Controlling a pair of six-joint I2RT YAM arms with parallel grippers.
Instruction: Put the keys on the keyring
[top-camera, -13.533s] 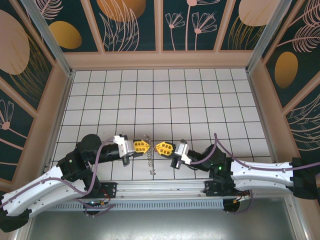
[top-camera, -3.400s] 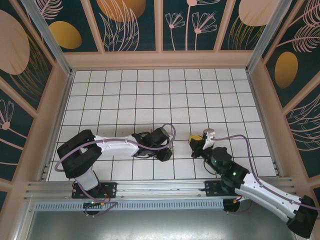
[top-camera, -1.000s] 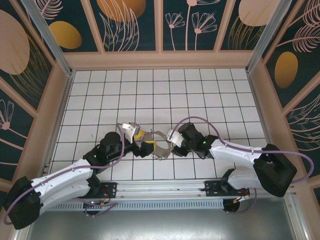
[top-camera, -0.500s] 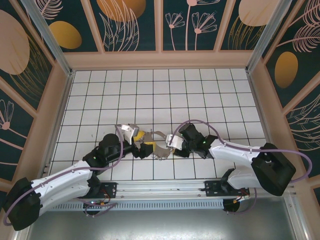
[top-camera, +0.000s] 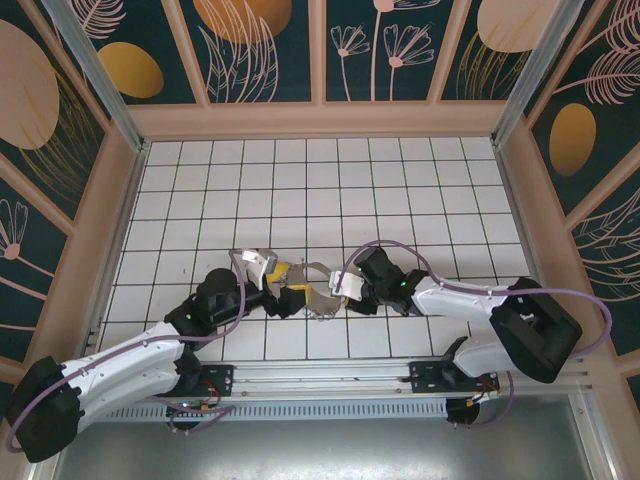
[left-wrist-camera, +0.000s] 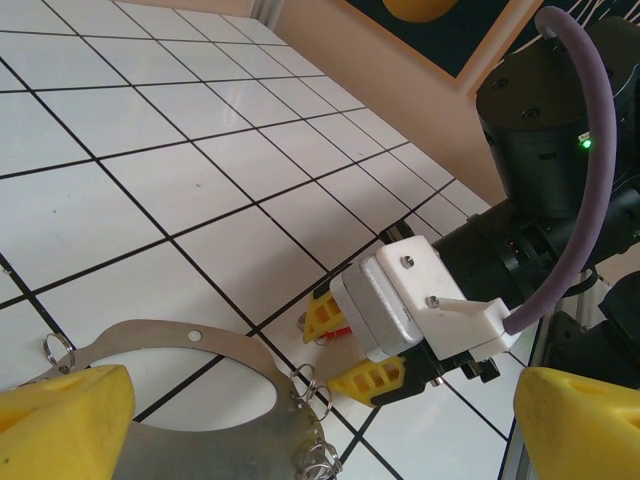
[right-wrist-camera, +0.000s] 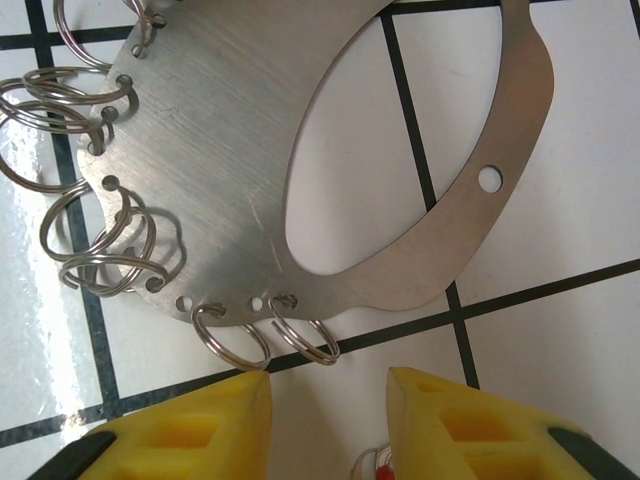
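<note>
Well, from above, the keyring (top-camera: 316, 288) lies on the white tiled tabletop (top-camera: 300, 190). The left gripper (top-camera: 286, 281) is on one side of it and the right gripper (top-camera: 338, 288) is on the other, both very close. From up there the keyring is just a small grey shape.

The right wrist camera shows much more. The keyring is a flat, brushed metal plate with a big oval hole in the middle. Little round holes run along its edge, and silver split rings (right-wrist-camera: 100, 240) hang from many of them. It seems to lie flat on the tiles. The right gripper's yellow fingers (right-wrist-camera: 190, 435) are just beside the keyring, very near the closest rings. Its jaws are partly apart. The red key (right-wrist-camera: 375, 465) peeks out in the gap, close to one finger. Only a tiny bit of it shows, so I cannot tell if the jaws are pinching it.

The left wrist camera sees the right gripper from the front. There the red key sits between the two yellow fingers, just beside the ringed edge of the keyring. The left gripper's own yellow fingers (left-wrist-camera: 60, 420) stand far apart in the bottom corners. Its jaws are wide open and hold nothing. The keyring's edge runs behind one of them, and I cannot tell if they touch.
</note>
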